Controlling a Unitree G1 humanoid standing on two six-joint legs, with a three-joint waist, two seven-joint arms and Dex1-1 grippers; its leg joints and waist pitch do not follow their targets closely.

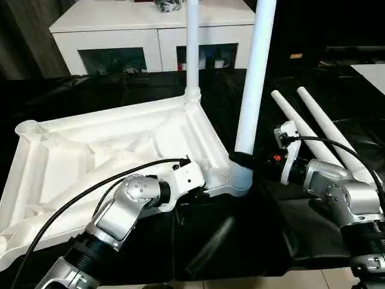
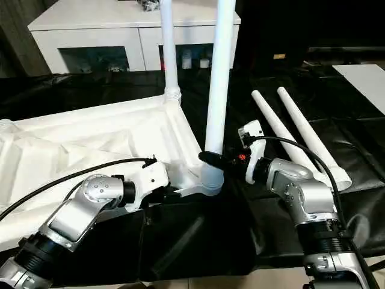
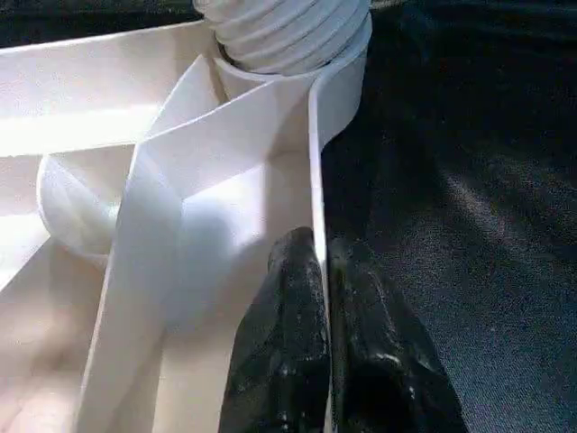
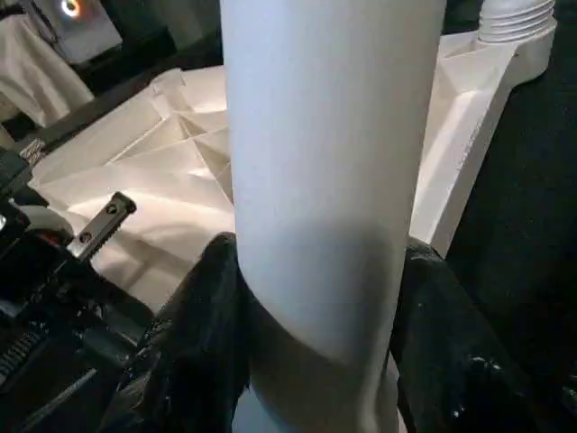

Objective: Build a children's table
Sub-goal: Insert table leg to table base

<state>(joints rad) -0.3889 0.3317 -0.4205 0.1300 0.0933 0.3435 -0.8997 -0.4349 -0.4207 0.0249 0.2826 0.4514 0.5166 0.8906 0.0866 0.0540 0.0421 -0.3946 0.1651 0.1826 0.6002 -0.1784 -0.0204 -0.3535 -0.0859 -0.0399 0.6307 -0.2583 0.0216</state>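
Observation:
The white tabletop (image 1: 108,150) lies upside down on black cloth, ribbed side up. Two white legs stand upright in its right-hand corner sockets: a far leg (image 1: 192,48) and a near leg (image 1: 255,84). My right gripper (image 1: 242,159) is shut around the near leg just above its socket, a black finger (image 4: 203,334) on each side of the tube. My left gripper (image 3: 320,248) is shut on the tabletop's thin side rim (image 3: 315,135), close to the near corner. An empty socket (image 1: 27,127) shows at the far left corner. Two loose legs (image 1: 304,129) (image 1: 331,129) lie side by side on the right.
A white cabinet with glass doors (image 1: 150,36) stands behind the work. A flat white board (image 1: 373,75) lies at the far right. The black cloth (image 1: 240,241) hangs over the table's front edge, with pale floor (image 1: 271,283) below it.

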